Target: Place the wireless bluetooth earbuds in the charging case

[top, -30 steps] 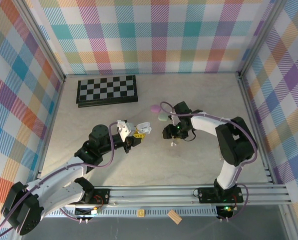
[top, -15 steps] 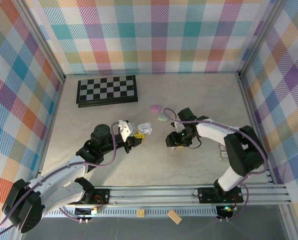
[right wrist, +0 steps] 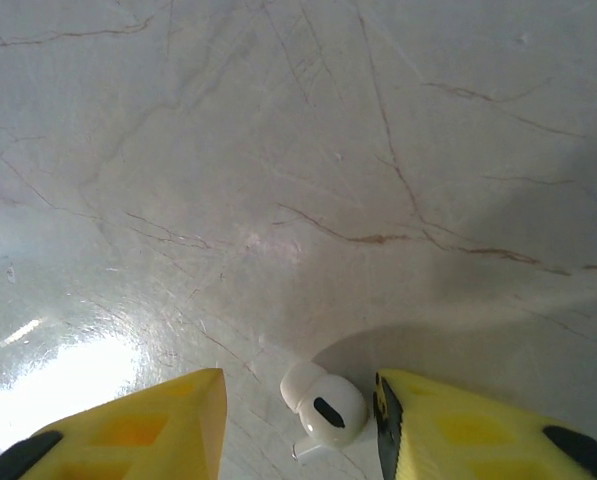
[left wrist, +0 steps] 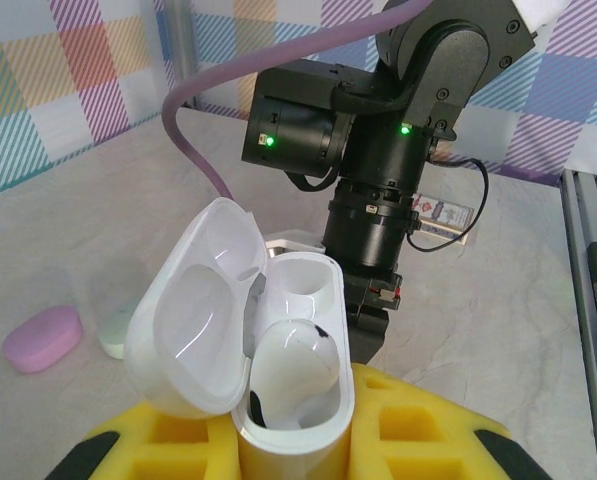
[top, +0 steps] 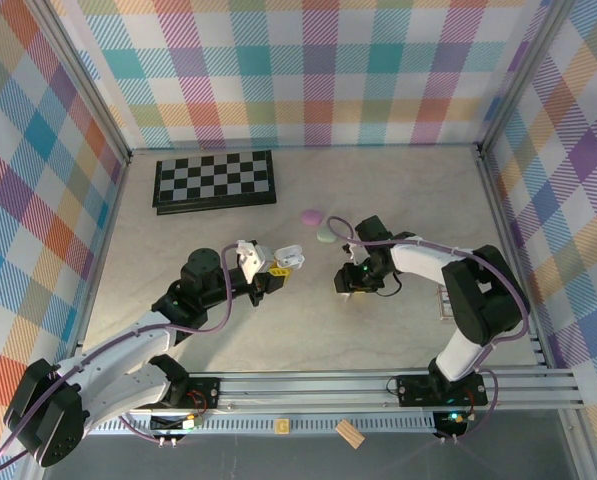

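The right tool [right wrist: 298,392] has dropped to the worktop [right wrist: 278,150] and is narrowing around a white earbud [right wrist: 328,410] lying unpinched between its fingers, ready for pickup, while the left tool [left wrist: 296,435] stays clenched on the open charging case [left wrist: 278,330], one seat free.

The pale marbled tabletop [top: 398,180] bears a black-and-white chessboard [top: 214,180] upper left, a purple pebble-shaped case [top: 310,216] and a mint pebble-shaped case [top: 326,235] at centre, and a white plastic earbud [right wrist: 325,410].
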